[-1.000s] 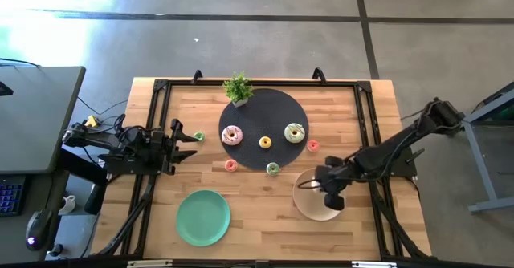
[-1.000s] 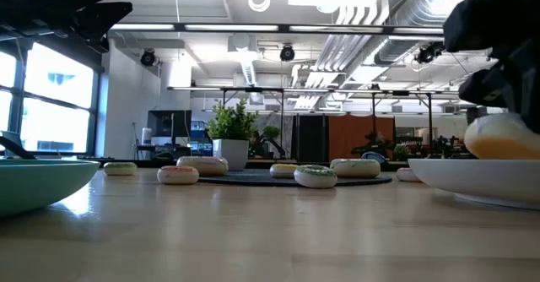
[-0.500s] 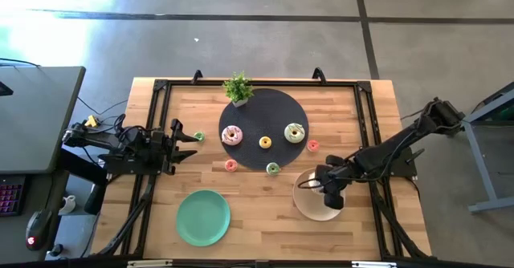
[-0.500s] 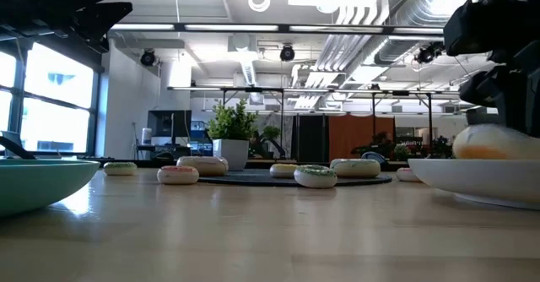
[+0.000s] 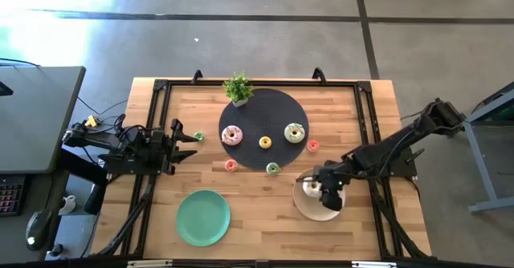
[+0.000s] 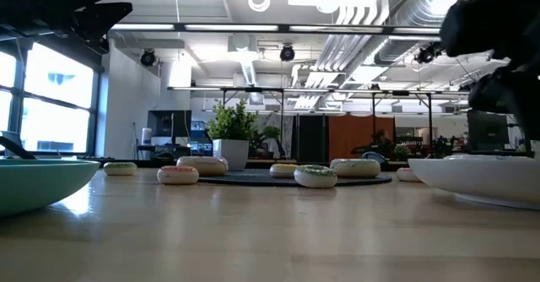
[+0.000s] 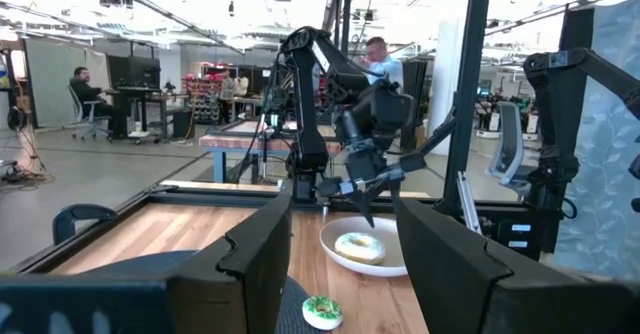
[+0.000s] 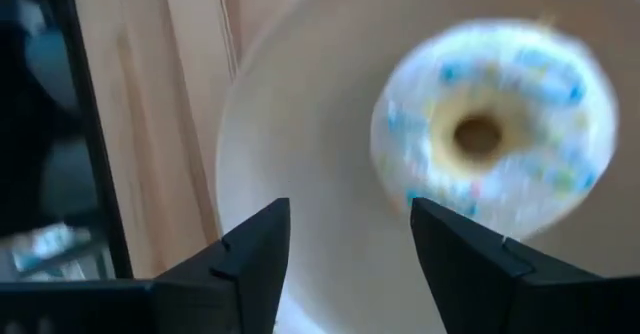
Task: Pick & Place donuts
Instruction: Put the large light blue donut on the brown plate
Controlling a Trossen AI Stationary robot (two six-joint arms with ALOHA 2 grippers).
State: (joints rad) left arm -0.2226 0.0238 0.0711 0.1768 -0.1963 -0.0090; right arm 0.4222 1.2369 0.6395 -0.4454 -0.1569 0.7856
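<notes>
A white-iced donut with coloured sprinkles lies flat in the white plate at the table's near right; the left wrist view shows this donut too. My right gripper hovers open just above the plate, touching nothing. Three donuts lie on the dark round mat: a pink one, a small yellow one and a white-green one. Small donuts lie on the wood around the mat. My left gripper waits open at the table's left, beside a small green donut.
A green plate sits at the near left of the table. A potted plant stands at the mat's far edge. Black frame rails run along the table's sides. People sit and stand in the room beyond.
My right gripper has opened and let go of the white-iced donut. The donut, held above the white plate's rim a second ago, has dropped into the plate and now lies flat below the rim. The gripper has stayed over the plate.
</notes>
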